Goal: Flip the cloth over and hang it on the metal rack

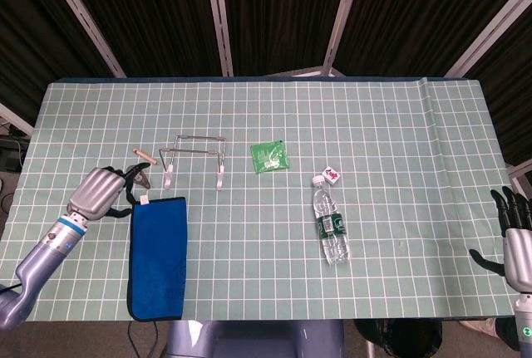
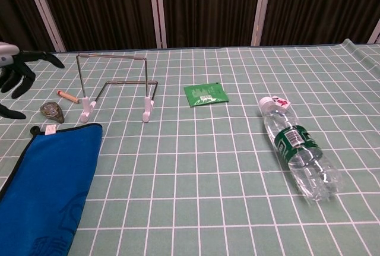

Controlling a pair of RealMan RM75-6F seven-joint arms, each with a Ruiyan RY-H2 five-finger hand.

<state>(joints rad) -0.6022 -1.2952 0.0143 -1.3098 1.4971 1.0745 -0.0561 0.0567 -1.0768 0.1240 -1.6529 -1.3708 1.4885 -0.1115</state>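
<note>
Because the cloth is a soft, limp blue rectangle with a dark bound edge, I judge it light and floppy: it should sag and fold when lifted, so a pinch at the far corner, by the small white tag, or along the far hem looks the best hold. It lies flat at the near left of the worktop, its long side running near to far. The left hand hovers just left of the cloth's far end, holding nothing, dark fingers loosely spread and pointing right toward that corner. The metal rack stands just beyond the cloth, slightly right. The right hand waits at the far right edge, fingers apart and unladen, well away from both
</note>
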